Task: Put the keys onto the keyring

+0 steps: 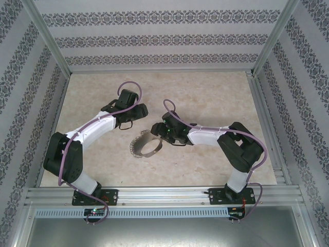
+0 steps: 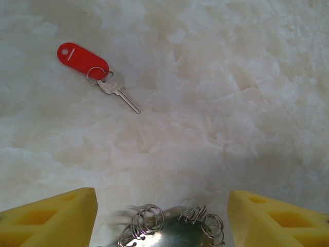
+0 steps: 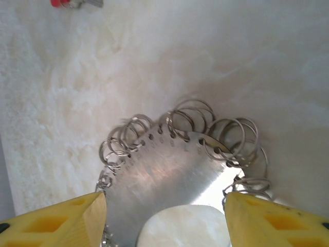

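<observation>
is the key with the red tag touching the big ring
Apart. The left wrist view shows the key lying on the table well away from the keyring, with bare table between them.

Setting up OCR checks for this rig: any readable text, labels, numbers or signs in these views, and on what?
No readable text anywhere.
red tag on the key: a bare white line, no words or numbers.
keyring: plain metal plate with holes and split rings, no stamp visible.
wallpaper: ornament bands, no letters.
arm bases: any print there is too small to tell.
</observation>
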You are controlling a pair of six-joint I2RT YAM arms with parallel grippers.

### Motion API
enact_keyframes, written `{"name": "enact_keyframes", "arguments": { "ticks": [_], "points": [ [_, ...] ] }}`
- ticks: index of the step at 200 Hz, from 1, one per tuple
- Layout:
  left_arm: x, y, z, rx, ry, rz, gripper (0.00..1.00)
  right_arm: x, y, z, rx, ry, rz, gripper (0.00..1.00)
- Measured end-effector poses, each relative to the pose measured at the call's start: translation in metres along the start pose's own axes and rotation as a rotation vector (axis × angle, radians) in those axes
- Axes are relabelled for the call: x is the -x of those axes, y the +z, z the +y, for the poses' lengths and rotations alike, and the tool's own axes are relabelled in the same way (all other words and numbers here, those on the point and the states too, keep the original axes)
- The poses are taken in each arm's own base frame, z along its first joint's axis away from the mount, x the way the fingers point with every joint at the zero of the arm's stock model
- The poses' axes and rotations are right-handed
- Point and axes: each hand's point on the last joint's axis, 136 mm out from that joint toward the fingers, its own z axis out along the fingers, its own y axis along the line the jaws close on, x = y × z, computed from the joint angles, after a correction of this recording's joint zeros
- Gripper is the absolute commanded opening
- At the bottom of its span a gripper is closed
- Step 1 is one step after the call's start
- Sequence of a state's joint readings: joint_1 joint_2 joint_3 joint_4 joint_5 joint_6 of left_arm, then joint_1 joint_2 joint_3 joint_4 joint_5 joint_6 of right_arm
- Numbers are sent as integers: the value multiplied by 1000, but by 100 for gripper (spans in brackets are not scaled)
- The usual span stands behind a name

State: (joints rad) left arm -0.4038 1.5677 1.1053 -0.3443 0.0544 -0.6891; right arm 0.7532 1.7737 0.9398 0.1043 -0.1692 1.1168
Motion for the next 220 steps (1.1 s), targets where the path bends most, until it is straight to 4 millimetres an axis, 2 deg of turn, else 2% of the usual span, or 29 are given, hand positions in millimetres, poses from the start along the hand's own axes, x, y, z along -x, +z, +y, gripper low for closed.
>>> {"name": "enact_keyframes", "arguments": {
  "ticks": [29,62,91,113,125,150,171,220],
  "points": [
    [-3,-1,-4,-25,1,17,69,3,-8,-5,3,-2,-7,64],
    [-18,-8,-18,-123,6,70,67,11,-40,-28,-4,9,-55,64],
    [-50,-9,-35,-221,40,156,64,21,-63,-60,-35,33,-114,68],
    [-81,-9,-47,-282,81,222,58,21,-72,-86,-79,45,-136,75],
    [-95,-9,-52,-298,105,253,54,20,-74,-93,-92,37,-141,79],
    [-112,-8,-64,-324,166,278,46,21,-80,-97,-94,12,-159,84],
    [-125,2,-65,-309,208,303,40,24,-86,-97,-89,-1,-178,85],
    [-149,26,-54,-226,288,336,40,27,-92,-98,-84,-16,-199,89]
  ]
}}
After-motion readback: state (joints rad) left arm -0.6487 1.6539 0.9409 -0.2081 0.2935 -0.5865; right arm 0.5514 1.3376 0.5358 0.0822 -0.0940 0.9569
